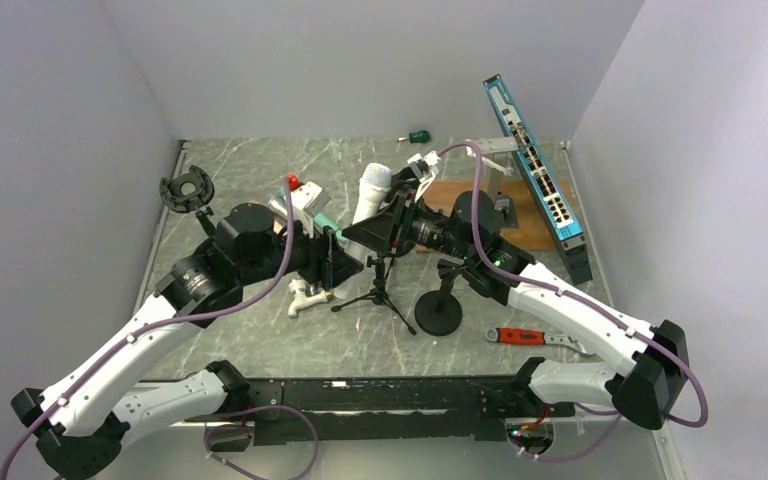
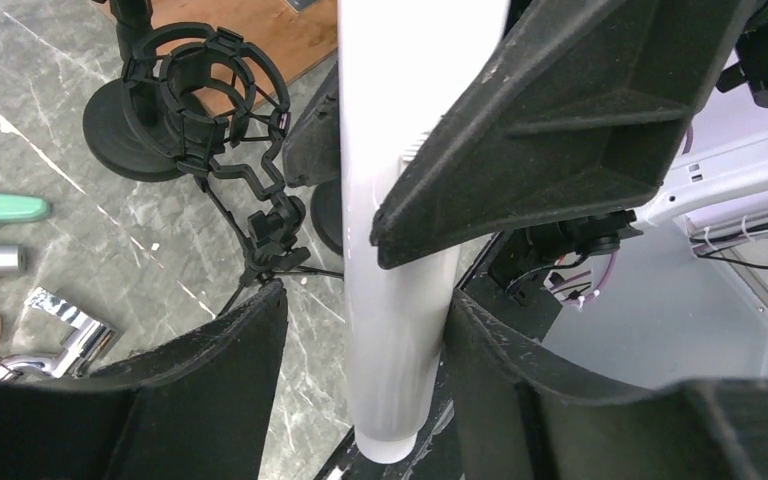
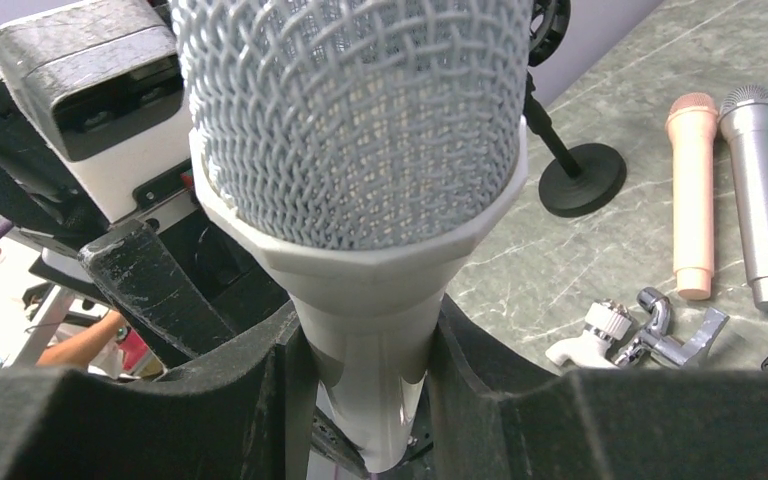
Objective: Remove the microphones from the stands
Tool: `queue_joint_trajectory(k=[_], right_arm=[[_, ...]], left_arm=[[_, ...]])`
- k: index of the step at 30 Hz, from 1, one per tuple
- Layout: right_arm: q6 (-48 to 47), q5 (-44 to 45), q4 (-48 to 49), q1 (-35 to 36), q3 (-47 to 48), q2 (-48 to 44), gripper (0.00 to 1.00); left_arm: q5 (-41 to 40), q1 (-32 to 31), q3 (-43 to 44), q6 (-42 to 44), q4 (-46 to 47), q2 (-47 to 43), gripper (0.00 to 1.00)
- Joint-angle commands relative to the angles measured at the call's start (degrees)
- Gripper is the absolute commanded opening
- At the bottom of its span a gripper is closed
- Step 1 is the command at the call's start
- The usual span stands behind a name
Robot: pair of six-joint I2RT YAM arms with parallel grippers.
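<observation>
Right wrist view: right gripper is clamped on the neck of the white microphone, just under the mesh head, with a finger pressed on each side. Left wrist view: left gripper straddles the lower handle. One finger touches it and a gap shows at the other, so I cannot tell if it pinches. The butt end is free, with nothing around it. Just beyond the left gripper and off to one side is the black stand. Its cage top looks empty, and the microphone sits beside it, not inside. Farther past the right gripper, a pink mic, a grey mic and a chrome tap lie on the surface. Judgement: this is the hand-over from right gripper to left. The next move calls for closing the left gripper, then opening the right without snagging the handle, with one gripper keeping a firm hold.
</observation>
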Motion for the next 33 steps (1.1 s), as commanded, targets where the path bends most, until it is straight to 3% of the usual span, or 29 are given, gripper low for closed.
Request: queue_joint_trajectory(k=[1, 6, 8, 9, 10, 13, 16, 21, 26, 33], right_arm=[[0.9, -0.7, 4.8, 0.5, -0.3, -0.2, 0.00], [1.1, -0.7, 5.0, 0.8, -0.4, 0.4, 0.00], [0.9, -0.6, 5.3, 0.9, -0.5, 0.5, 0.00], [0.7, -0.5, 5.1, 0.9, -0.5, 0.4, 0.08], [0.3, -0.1, 4.6, 0.9, -0.4, 0.2, 0.19], [-1.3, 2.3, 1.8, 0.9, 0.2, -0.9, 0.64], [-2.3, 6.4, -1.3, 0.8, 0.3, -2.5, 0.98], [-2.6, 15.2, -7.2, 0.4, -0.1, -5.8, 1.00], [-1.4, 22.4, -6.0, 0.0, -5.0, -12.2, 1.00], [-2.5, 25.9, -7.5, 0.0, -5.9, -16.4, 0.99]], left_arm=[[-0.7, 0.6, 0.5, -0.3, 2.6, -0.1, 0.57], [-1.0, 0.8, -0.9, 0.5, 3.7, -1.1, 0.33], [-0.7, 0.9, -1.3, 0.8, 3.9, -1.3, 0.12], [-1.2, 0.9, -1.3, 0.9, 3.5, -1.5, 0.02], [-1.9, 0.9, -1.5, 0.9, 3.1, -1.7, 0.00], [-4.6, 0.9, -2.1, 0.7, 2.0, -2.9, 0.00], [-12.6, 1.0, -2.3, -2.5, -1.7, -4.4, 0.00], [-24.7, 1.2, -2.6, -5.4, -7.0, -5.7, 0.00], [-35.9, 1.5, -1.8, -8.7, -14.7, -2.9, 0.00], [-44.8, 7.5, 2.4, -17.9, -21.2, 4.7, 0.00]])
